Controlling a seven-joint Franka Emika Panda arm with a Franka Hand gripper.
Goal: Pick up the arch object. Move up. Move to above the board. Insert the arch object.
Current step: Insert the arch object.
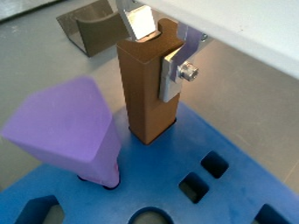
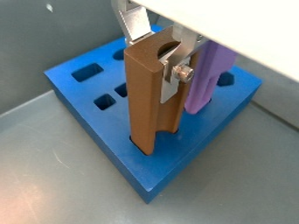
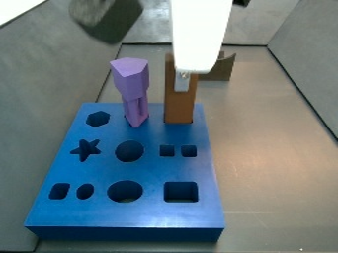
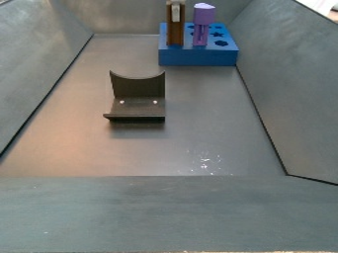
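My fingers [image 2: 163, 54] pinched top of arch object [image 2: 152, 96], block upright at far edge of board [image 2: 87, 101], just beside purple post [image 2: 208, 74]. Judged insertion step: keep block vertical, press straight down, release only once seated. Base seemed in slot in wrist view; depth unclear. Arm blurred in side view. Olive block [image 4: 134, 97] well apart, mid-frame on floor.
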